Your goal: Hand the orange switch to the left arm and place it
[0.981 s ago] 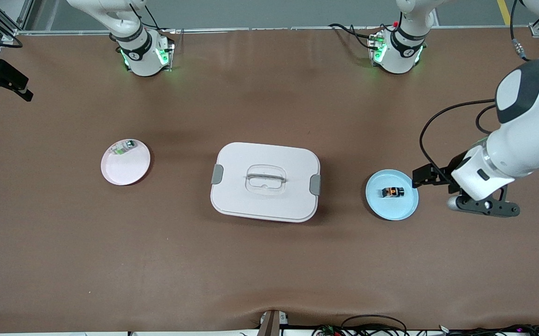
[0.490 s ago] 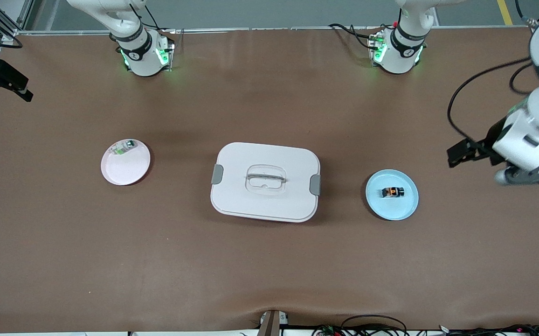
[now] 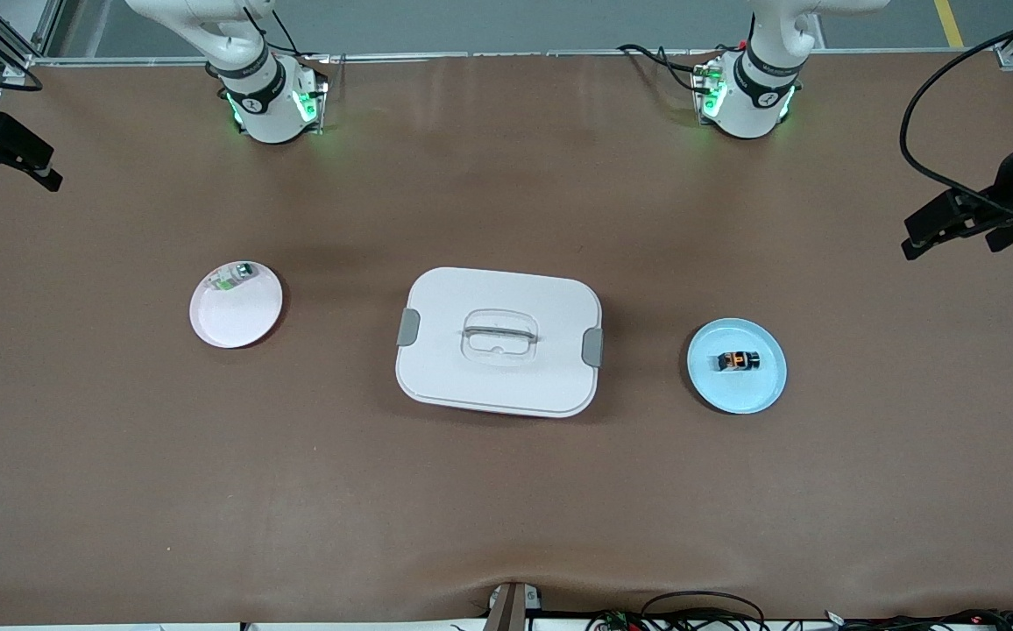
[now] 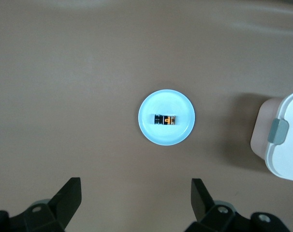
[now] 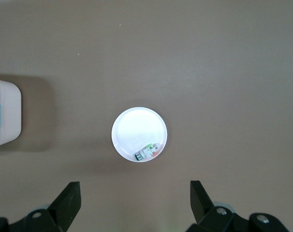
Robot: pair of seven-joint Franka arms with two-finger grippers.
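front: high, facing bases | wrists: straight down, high (each shares a plate)

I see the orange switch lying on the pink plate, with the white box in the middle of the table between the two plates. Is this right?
Not quite. The orange switch lies on the blue plate, toward the left arm's end of the table; the front view shows it. The pink plate holds a small white-and-green piece. The white box does sit between the two plates.
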